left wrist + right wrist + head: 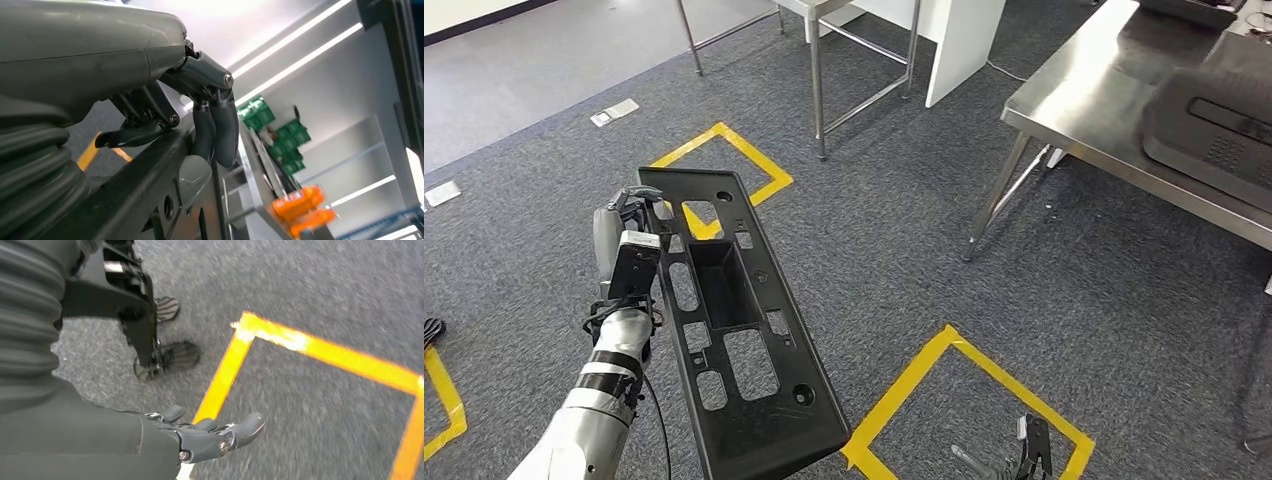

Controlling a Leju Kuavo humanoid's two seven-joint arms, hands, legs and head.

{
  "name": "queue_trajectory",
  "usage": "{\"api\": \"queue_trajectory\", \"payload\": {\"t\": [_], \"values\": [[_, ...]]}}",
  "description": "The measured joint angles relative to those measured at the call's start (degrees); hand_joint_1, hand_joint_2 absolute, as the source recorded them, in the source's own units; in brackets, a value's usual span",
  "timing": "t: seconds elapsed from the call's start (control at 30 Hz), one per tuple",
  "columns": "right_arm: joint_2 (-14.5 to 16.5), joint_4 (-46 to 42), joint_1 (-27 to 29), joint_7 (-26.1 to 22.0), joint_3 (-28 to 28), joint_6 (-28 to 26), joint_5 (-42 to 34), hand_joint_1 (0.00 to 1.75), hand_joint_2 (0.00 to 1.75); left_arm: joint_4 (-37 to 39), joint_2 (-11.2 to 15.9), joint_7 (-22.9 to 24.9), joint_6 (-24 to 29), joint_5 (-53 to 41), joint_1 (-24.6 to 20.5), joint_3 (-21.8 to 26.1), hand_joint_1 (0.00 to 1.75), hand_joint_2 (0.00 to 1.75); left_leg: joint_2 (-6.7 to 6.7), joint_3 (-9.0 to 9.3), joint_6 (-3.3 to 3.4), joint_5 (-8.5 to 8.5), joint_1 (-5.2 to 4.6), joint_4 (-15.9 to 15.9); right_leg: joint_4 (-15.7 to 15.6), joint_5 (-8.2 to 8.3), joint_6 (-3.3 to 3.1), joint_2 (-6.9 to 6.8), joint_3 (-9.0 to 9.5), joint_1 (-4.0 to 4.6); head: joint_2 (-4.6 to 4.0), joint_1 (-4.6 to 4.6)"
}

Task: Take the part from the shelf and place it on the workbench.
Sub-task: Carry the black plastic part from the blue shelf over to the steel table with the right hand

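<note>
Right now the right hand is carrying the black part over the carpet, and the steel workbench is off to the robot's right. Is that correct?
Not quite: the left hand is carrying the black part, gripping its edge, as the head view shows. The right hand hangs open over the carpet beside the yellow tape. The rest holds: the part is over the carpet and the steel workbench is off to the robot's right.

I read this as an industrial workshop or test lab. Grey carpet floor (904, 260) carries yellow tape squares (969, 390) marking stations. A stainless steel workbench (1089, 110) stands to my right, a steel-legged table (844, 60) ahead, and shelving holds green packets (280, 135).
</note>
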Motion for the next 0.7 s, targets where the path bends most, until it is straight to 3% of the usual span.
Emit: {"api": "queue_trajectory", "payload": {"t": [0.1,0.13,0.17,0.23,0.3,0.37,0.43,0.5,0.57,0.6,0.67,0.7], "values": [[0.1,0.0,-0.1,0.0,0.0,0.0,0.0,0.00,1.75,0.1,0.1,0.0,0.0,0.1,0.3,0.0,1.75,1.75,-3.62,-4.74,-0.50,-4.81,0.25,10.1,-0.1,0.05,-0.54,1.80,0.30,-0.34,0.01,-0.38],[0.1,0.0,-0.1,0.0,0.0,0.0,0.0,0.00,1.75,0.1,0.2,0.0,0.0,0.1,0.5,0.0,1.75,1.75,-4.03,-6.23,-0.61,-5.56,0.34,12.9,-0.1,0.05,-0.61,2.56,0.31,-0.37,0.01,-0.38],[0.1,0.0,0.0,0.0,0.0,0.0,0.0,0.00,1.75,0.1,0.2,0.0,0.0,0.1,0.7,0.0,1.75,1.75,-4.21,-6.85,-0.71,-5.24,0.46,13.7,0.0,0.05,-0.60,3.36,0.31,-0.43,0.01,-0.40],[0.2,0.0,0.1,0.0,0.0,0.0,0.0,0.00,1.75,0.1,0.3,0.0,0.0,0.1,0.7,0.0,1.75,1.75,-4.76,-4.76,-0.96,-1.67,0.92,8.8,0.2,-0.01,-0.49,4.96,0.33,-0.70,0.00,-0.41],[0.2,0.0,0.0,0.0,0.0,0.0,0.0,0.00,1.75,0.2,0.4,0.0,0.0,0.1,0.6,0.0,1.75,1.75,-7.19,-1.24,-1.34,1.02,1.56,1.8,0.8,-0.18,0.02,6.40,-0.05,-0.84,0.00,-0.41],[0.1,0.0,0.0,0.0,0.0,0.0,0.0,0.00,1.75,0.2,0.4,0.1,0.0,0.1,0.6,0.0,1.75,1.75,-8.60,0.20,-1.09,1.23,1.61,-0.9,1.0,-0.03,0.91,7.61,-0.75,-0.88,0.00,-0.40],[0.1,0.0,0.3,0.0,0.0,0.0,0.0,0.00,1.75,0.1,0.3,0.0,0.0,0.1,0.5,-0.1,1.75,1.75,-7.47,0.27,-0.15,1.53,1.31,-1.1,0.6,0.42,1.74,8.56,-1.30,-0.98,0.01,-0.40],[0.1,0.0,0.6,0.0,0.0,0.0,0.0,0.00,1.75,0.1,0.3,0.0,0.0,0.1,0.3,-0.1,1.75,1.75,-6.27,0.34,0.88,1.93,1.24,-1.5,2.1,-0.23,2.04,6.40,-2.55,-0.78,0.01,-0.23],[0.2,0.0,0.4,0.0,0.0,0.0,0.0,0.00,1.75,0.1,0.3,0.0,0.0,0.1,0.2,-0.1,1.75,1.75,-4.97,0.37,1.61,2.08,0.98,-1.7,8.2,-2.84,1.77,2.70,-5.74,-0.57,0.01,0.06],[0.2,0.0,0.3,0.0,0.0,0.0,0.0,0.00,1.75,0.1,0.3,0.0,0.0,0.1,0.3,-0.1,1.75,1.75,-4.23,0.35,1.81,2.05,0.81,-1.7,12.4,-4.38,1.65,1.76,-7.80,-0.56,0.01,0.19],[0.2,0.0,0.2,0.0,0.0,0.0,0.0,0.00,1.75,0.1,0.3,0.0,0.0,0.1,0.4,-0.1,1.75,1.75,-2.75,0.35,1.95,1.95,0.60,-1.7,17.5,-5.87,1.80,1.30,-10.34,-0.57,0.01,0.21],[0.2,0.0,0.3,0.0,0.0,0.0,0.0,0.00,1.75,0.1,0.3,0.0,-0.1,0.1,0.4,-0.1,1.75,1.75,-2.06,0.36,1.96,1.90,0.55,-1.7,16.8,-5.42,2.09,1.20,-9.92,-0.54,0.01,0.21]]}}
